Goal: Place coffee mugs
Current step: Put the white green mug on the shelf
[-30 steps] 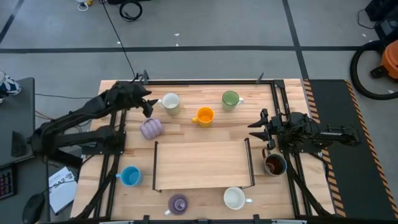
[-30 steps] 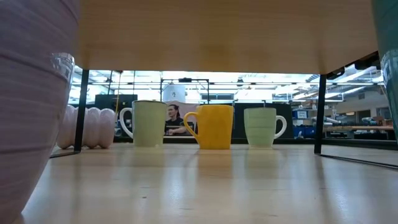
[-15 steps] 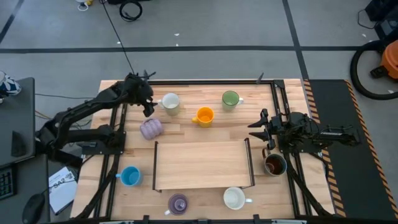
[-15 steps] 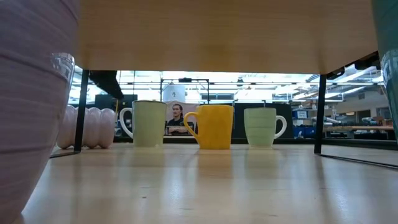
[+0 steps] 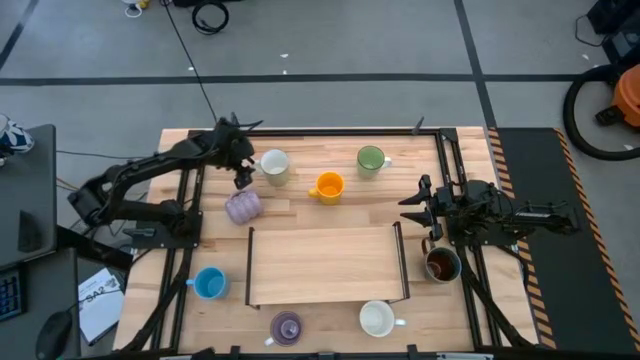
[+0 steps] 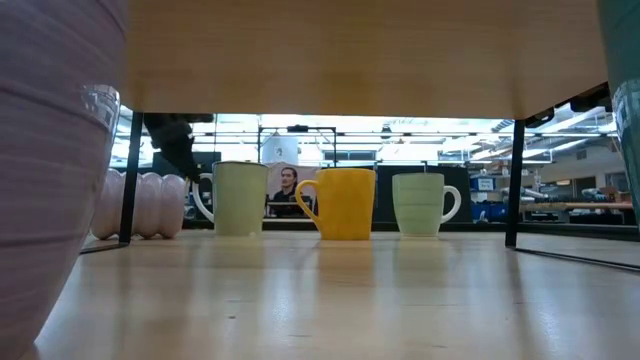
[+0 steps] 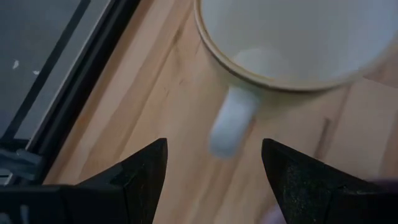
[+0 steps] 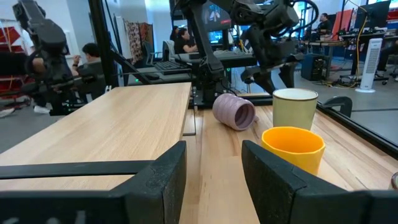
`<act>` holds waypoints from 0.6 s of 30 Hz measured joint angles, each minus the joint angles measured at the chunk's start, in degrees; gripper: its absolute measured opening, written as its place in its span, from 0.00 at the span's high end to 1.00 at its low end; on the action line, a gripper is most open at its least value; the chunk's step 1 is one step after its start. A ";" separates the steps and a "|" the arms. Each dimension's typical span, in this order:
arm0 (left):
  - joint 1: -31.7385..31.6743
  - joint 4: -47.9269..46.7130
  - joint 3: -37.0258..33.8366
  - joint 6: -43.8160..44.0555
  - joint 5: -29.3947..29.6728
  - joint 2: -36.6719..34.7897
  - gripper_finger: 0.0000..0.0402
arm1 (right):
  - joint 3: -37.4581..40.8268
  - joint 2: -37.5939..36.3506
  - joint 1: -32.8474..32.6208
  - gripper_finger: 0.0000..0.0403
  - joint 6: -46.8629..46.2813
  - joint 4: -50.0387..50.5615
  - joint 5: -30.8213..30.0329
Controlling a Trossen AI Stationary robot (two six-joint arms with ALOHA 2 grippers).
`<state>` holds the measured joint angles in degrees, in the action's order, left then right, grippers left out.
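Left arm change: since a second ago it has reached further along the table's far edge, bringing the left gripper point(image 5: 241, 172) right beside the white mug point(image 5: 274, 166); half a second ago it was already close.
Left gripper: fingers spread open and empty, straddling the mug's handle point(image 7: 231, 120) from above in the left wrist view.
Other mugs, unchanged: tipped ribbed lavender mug point(image 5: 242, 206), light blue mug point(image 5: 209, 283), second lavender mug point(image 5: 287, 326), orange mug point(image 5: 327, 186), green mug point(image 5: 371, 158), second white mug point(image 5: 377, 318), dark brown mug point(image 5: 442, 264).
Right gripper point(image 5: 417, 208): waits open and empty at the table's right side, unmoved.
Low view only: the left arm's dark finger point(image 6: 178, 146) hangs just beside the pale mug; a person point(image 6: 286, 190) sits in the room behind.
Right wrist view only: the lavender mug's open mouth point(image 8: 235, 111) faces the camera; people sit at desks beyond.
Materials: light wooden table point(image 5: 320, 222); raised wooden shelf point(image 5: 325, 264) on thin black legs; smooth glazed round mugs, the lavender ones ridged.
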<state>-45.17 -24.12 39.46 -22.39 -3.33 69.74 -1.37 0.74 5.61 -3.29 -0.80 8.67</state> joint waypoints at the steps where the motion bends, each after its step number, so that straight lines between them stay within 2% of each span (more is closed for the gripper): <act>1: 0.00 0.81 0.00 0.00 0.02 0.57 0.34 | 0.00 -0.01 0.00 0.60 0.00 0.00 0.00; 8: 0.00 5.33 0.00 -0.24 0.04 4.05 0.34 | 0.00 -0.01 0.00 0.60 0.00 0.00 0.00; 11: 0.02 5.34 0.00 -2.97 0.03 4.94 0.34 | 0.00 -0.01 0.00 0.60 0.00 0.00 0.01; 18: 0.41 5.47 0.00 -4.33 0.07 5.40 0.50 | -0.01 0.00 0.00 0.60 0.00 0.00 0.00</act>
<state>-44.76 -18.65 39.46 -26.72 -3.27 75.13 -1.38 0.74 5.61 -3.29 -0.80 8.67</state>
